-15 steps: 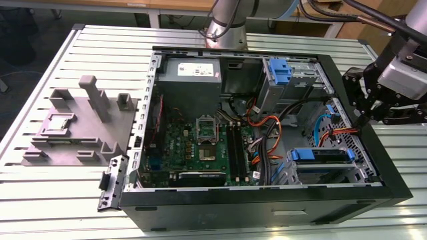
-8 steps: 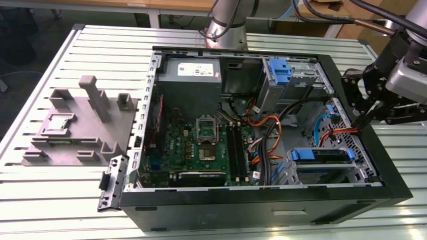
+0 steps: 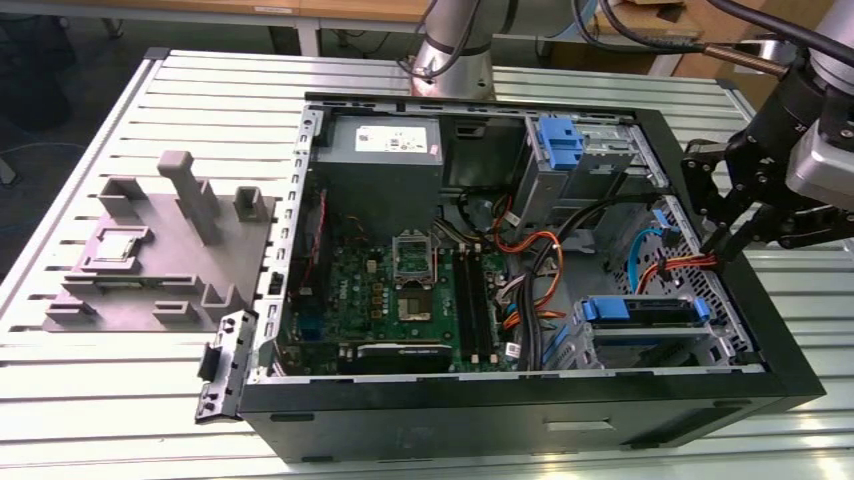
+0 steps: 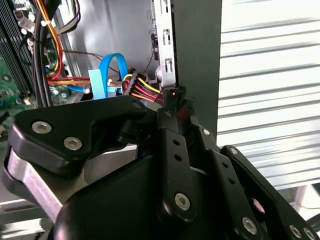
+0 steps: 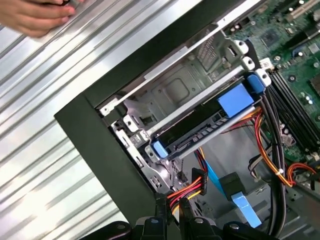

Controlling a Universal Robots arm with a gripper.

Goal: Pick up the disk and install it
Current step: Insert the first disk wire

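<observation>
The disk (image 3: 641,310) sits in the drive cage at the near right corner of the open computer case (image 3: 534,400), its blue rails showing. In the first wrist view the disk (image 5: 200,131) lies slotted in the metal cage with a blue tab at each end. My gripper (image 3: 725,240) hangs over the case's right wall, a little behind the disk. Its fingers stand close together around a red, yellow and orange wire bundle (image 5: 186,192) that ends in a black connector (image 5: 198,177). In the second wrist view the gripper (image 4: 173,96) meets the same wires (image 4: 145,90).
A tall blue bracket (image 3: 561,140) stands in the upper bay at the case's back. A flat blue cable (image 4: 107,70) loops near the wires. A grey fixture (image 3: 147,250) lies on the slatted table at the exterior view's left. A person's hand (image 5: 35,15) rests on the table beside the case.
</observation>
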